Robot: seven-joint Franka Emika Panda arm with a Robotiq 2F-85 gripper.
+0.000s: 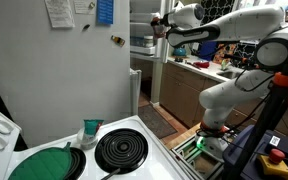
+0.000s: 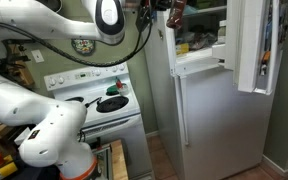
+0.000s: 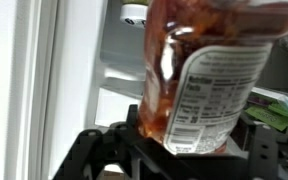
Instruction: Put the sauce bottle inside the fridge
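Note:
My gripper point(image 1: 160, 26) is shut on the sauce bottle point(image 3: 199, 75), a red-brown bottle with a pale printed label that fills the wrist view. In both exterior views the gripper holds the bottle point(image 2: 174, 14) high up at the open front of the tall white fridge point(image 1: 74, 75). The fridge point(image 2: 199, 110) has its upper door point(image 2: 252, 45) swung open, with shelves and food showing inside. The wrist view shows white fridge interior and a shelf behind the bottle.
A white stove point(image 1: 94, 150) with a black coil burner point(image 1: 121, 150), a green pot holder point(image 1: 46, 163) and a green-and-white cup point(image 1: 90, 131) stands beside the fridge. A kitchen counter point(image 1: 199, 70) with clutter lies behind the arm. The open door's shelves hold items point(image 2: 266, 50).

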